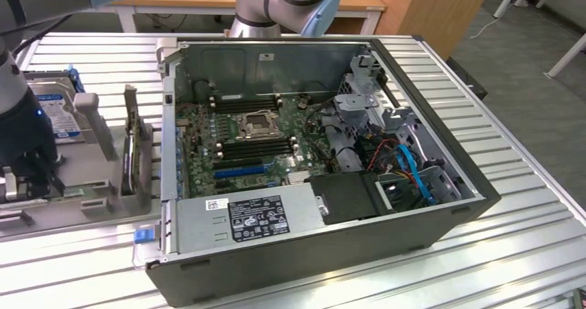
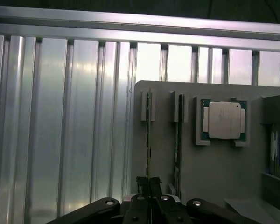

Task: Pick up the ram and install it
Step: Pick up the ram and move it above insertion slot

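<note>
my hand [image 2: 149,183] is pinched almost closed across the ram [image 2: 149,135], standing on edge in the gray holder [image 2: 210,172]. i judge it light, thin, stiff, fragile: best held flat-sided near its top edge.

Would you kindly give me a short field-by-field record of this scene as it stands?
ram: edge-up in its slot in the grey fixture
claw: shut on the ram, at one end of the stick
second ram stick: beside it, in its own slot
processor: flat in the fixture's square pocket
computer case: open on the slatted table
</note>
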`<state>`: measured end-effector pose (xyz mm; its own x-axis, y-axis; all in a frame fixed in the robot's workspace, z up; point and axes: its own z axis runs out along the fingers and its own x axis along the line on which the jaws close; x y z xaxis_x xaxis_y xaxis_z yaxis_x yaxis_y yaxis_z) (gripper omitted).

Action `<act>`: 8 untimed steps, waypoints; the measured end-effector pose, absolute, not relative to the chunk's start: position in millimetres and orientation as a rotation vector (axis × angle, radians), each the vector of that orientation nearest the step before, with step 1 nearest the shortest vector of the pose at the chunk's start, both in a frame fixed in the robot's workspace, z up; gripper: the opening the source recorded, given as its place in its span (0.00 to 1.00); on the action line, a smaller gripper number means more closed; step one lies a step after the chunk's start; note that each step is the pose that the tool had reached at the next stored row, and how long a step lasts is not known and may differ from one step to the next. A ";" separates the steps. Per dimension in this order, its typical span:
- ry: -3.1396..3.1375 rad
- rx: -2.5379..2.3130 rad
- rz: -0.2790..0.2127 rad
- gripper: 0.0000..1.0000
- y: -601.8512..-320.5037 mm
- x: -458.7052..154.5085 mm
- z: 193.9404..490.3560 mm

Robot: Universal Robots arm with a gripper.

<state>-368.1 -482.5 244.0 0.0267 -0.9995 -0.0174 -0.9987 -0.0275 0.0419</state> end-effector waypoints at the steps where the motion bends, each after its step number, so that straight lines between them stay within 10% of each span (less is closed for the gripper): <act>1: -2.178 2.238 -0.065 0.11 -482.5 -368.1 245.9; 8: -2.178 2.238 -0.065 0.11 -482.5 -368.1 256.6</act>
<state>-368.1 -482.5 256.6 0.0268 -0.9995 -0.0174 -0.9987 -0.0275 0.0419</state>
